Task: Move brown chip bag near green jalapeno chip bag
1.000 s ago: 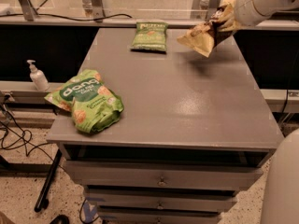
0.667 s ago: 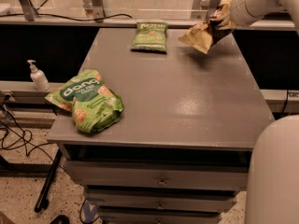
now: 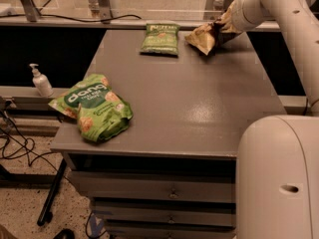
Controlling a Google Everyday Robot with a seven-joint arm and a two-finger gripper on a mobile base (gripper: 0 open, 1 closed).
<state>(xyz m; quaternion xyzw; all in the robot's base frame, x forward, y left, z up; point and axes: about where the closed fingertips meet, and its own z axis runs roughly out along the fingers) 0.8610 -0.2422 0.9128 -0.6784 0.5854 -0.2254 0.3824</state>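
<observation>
pump bottle [image 3: 41, 81] is standing on a low ledge at the far left, just off the edge of a grey table [image 3: 189, 108] with drawers beneath it. a puffy bright green bag [image 3: 92, 106] marked "danq" is lying on the table's front left corner, partly overhanging the edge. further right, at the back of the table, the green jalapeno chip bag [image 3: 160, 38] is lying flat. just beside it on the right, with a small gap between them, the brown chip bag [image 3: 202, 38] is tilting over the table's back edge; whether it is touching the surface cannot be told. the gripper [image 3: 222, 26] is clamping the brown bag's right end. the white arm [image 3: 279, 9] is reaching in from the upper right, and the robot's rounded white body [image 3: 276, 178] is filling the lower right corner.
</observation>
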